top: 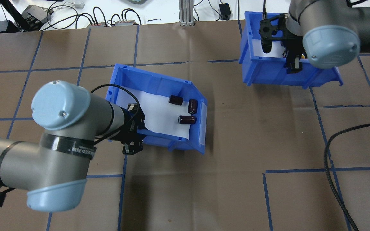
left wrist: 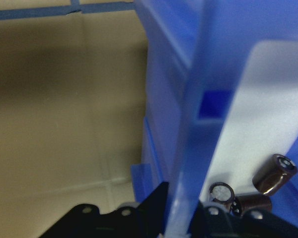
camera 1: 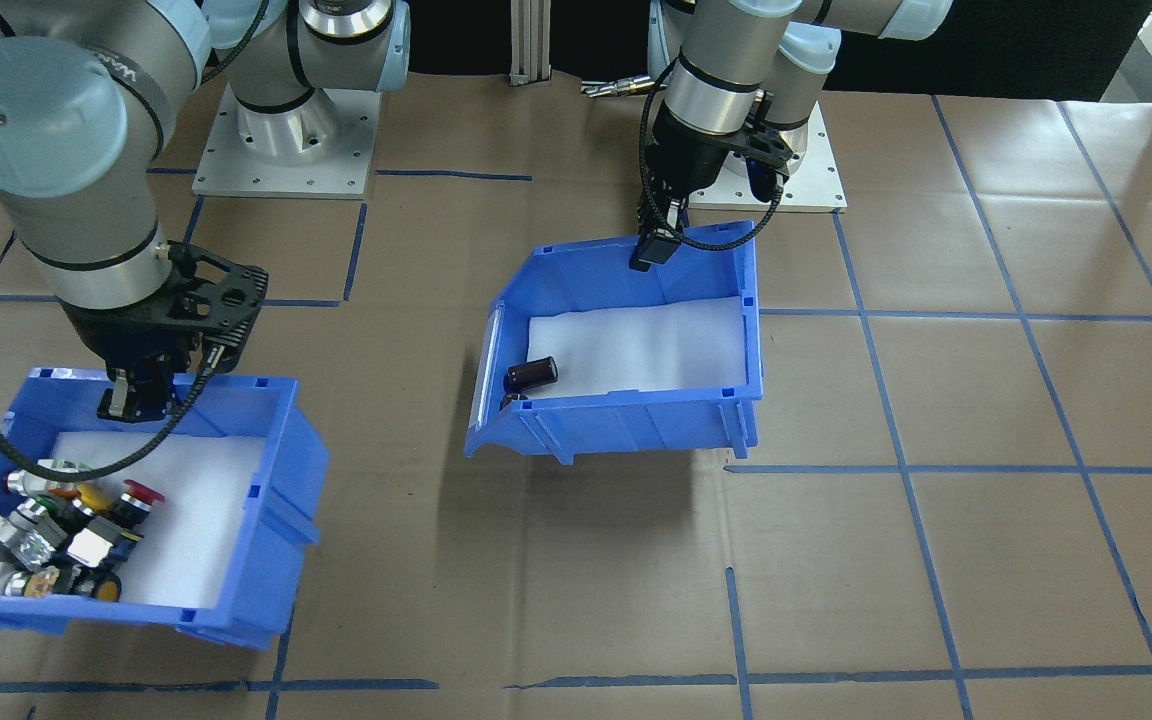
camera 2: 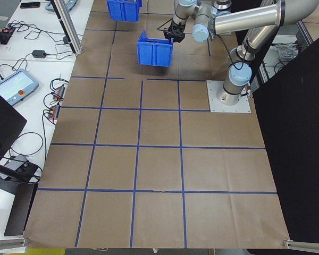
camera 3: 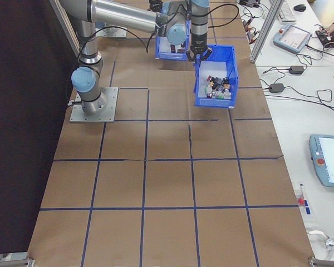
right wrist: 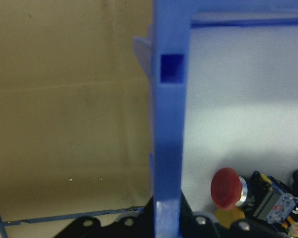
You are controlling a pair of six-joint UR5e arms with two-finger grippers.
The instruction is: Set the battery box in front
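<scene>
There are 2 blue bins: the battery box [top: 159,115] and the switch bin [camera 1: 136,510]. The battery box holds 3 dark brown cylindrical batteries [top: 186,119], all lying on its white foam floor. The switch bin holds a heap of push-button switches [camera 1: 61,535], too crowded together to count exactly; 1 of them has a red mushroom cap [camera 1: 141,492]. 2 robot arms show, each with 1 gripper.

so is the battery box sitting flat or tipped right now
Tipped: the battery box hangs tilted off the table from the left hand, its batteries gathered toward the low, cut-away end.
</scene>
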